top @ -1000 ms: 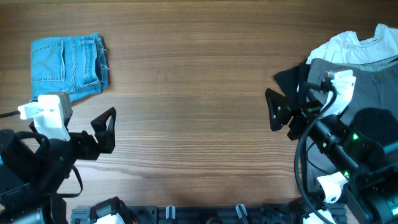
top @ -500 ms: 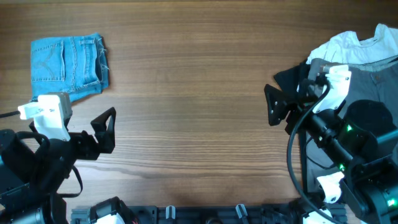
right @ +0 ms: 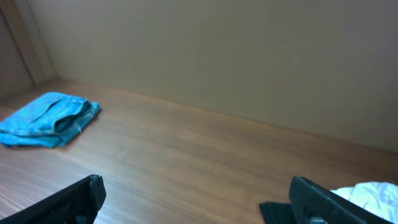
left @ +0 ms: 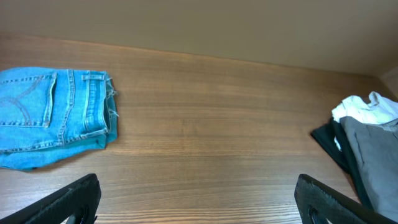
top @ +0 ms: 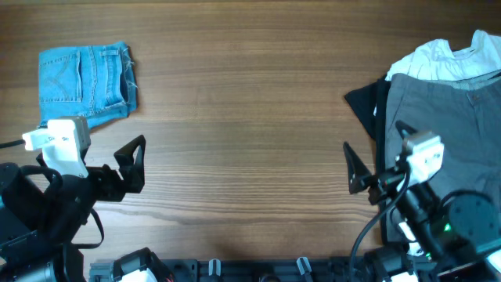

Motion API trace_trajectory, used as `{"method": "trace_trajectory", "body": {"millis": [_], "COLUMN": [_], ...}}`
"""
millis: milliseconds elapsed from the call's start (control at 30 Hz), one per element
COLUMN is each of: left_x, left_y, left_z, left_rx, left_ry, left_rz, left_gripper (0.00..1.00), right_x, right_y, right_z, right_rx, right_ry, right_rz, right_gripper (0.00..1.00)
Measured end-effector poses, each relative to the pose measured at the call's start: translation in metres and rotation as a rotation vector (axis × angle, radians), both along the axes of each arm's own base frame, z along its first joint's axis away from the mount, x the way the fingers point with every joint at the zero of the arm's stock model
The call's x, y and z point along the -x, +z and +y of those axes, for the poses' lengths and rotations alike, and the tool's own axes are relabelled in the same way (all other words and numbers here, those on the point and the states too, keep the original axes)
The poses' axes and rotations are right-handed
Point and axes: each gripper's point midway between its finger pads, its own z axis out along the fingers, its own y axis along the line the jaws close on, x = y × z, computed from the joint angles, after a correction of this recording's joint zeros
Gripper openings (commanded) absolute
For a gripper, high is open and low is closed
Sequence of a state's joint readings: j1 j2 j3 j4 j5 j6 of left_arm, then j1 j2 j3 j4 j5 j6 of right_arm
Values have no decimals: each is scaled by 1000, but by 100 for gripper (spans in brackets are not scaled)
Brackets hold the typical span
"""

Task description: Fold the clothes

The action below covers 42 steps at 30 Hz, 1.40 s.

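Left gripper [top: 141, 164]: jaws fully spread, holding nothing, above bare table [top: 250, 94], near the folded jeans [top: 86, 82] at the far left corner.
Right gripper [top: 349, 168]: jaws fully spread, empty, just beside the pile at the right edge.
Pile: grey trousers [top: 446, 102] on top, partly covered by the right arm and cut off by the frame; white top [top: 438, 59] behind, cut off at the edge; black garment [top: 364, 102] mostly buried, its kind unclear.
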<state>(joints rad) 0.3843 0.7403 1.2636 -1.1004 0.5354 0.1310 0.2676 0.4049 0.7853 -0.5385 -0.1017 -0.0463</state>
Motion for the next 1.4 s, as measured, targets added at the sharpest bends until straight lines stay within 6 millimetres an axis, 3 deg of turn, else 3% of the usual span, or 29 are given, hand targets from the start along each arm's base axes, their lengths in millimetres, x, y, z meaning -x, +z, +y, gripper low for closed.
{"method": "trace_trajectory", "body": {"millis": [300, 767, 1400], "left_x": [0, 0, 0], "left_y": [0, 0, 0], "left_z": [0, 0, 0], "left_rx": [0, 0, 0], "left_ry": [1, 0, 0], "left_rz": [1, 1, 0], "left_gripper": [100, 100, 100], "right_x": [5, -12, -11], "right_y": [-93, -147, -148], "right_z": [8, 24, 26], "right_rx": [-11, -41, -43], "right_ry": [64, 130, 144], "right_rz": [-45, -160, -165], "right_gripper": [100, 100, 100]}}
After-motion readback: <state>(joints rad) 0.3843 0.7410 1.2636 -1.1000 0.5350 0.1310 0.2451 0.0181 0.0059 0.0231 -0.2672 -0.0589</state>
